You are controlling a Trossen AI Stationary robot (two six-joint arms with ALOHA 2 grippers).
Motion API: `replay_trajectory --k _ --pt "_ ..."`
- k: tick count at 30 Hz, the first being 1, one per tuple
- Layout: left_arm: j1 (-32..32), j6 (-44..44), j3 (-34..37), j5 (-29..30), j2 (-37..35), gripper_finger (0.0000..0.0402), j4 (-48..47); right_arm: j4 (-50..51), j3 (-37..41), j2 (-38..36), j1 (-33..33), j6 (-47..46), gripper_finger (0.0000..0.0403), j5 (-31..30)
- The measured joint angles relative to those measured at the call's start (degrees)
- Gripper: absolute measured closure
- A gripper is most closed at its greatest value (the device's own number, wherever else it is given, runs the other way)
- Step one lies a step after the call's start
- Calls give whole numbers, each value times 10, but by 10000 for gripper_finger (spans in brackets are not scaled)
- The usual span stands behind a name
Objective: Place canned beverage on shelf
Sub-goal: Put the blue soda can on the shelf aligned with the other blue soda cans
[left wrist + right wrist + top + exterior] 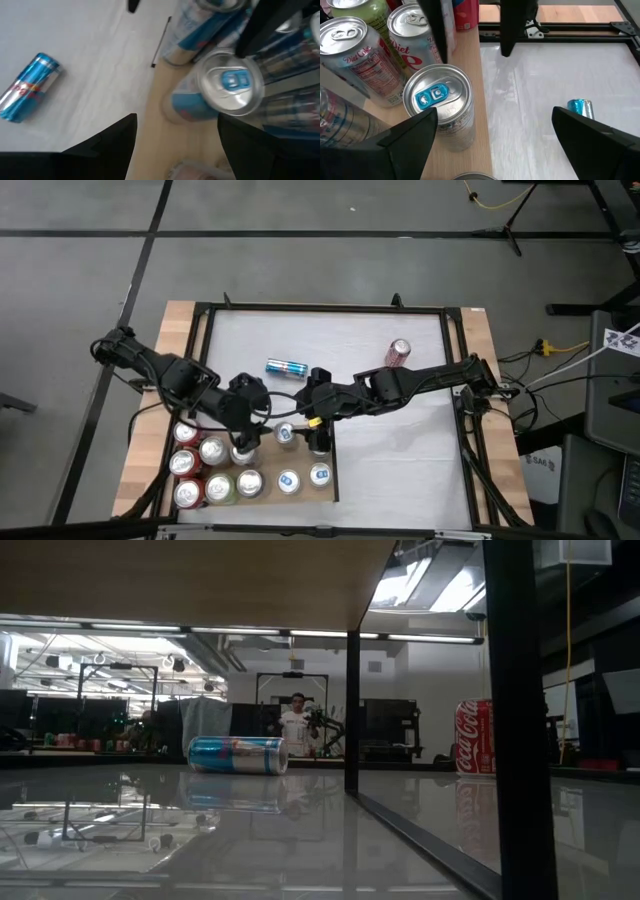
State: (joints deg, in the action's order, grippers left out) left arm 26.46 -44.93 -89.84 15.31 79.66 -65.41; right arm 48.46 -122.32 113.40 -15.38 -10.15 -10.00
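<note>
Beyond the shelf [330, 448], a blue can [286, 367] lies toppled.

arms: both of mine are dark, near black, built of slim straight links joined by thicker rounded housings.
left arm [160, 370]: black from end to end, with a bulky rounded block near the wrist.
right arm [420, 380]: same dark finish, and a small yellow mark shows close to my wrist.
cables: thin black cables loop off my links and trail over the table edges on both sides.
left gripper [175, 145]: two flat matte-black fingers [107, 142] with plain angular outlines, no markings I can make out.
right gripper [492, 142]: the same pair of broad black fingers [402, 142], smooth faces, tapering to blunt tips.
</note>
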Motion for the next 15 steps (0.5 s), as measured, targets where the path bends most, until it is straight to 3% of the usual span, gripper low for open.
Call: replay_trajectory --k 11,15 --pt "6 0 0 7 0 134 -1 1 0 0 0 -1 18 0" --pt "6 0 0 44 0 134 -24 1 0 0 0 -1 18 1"
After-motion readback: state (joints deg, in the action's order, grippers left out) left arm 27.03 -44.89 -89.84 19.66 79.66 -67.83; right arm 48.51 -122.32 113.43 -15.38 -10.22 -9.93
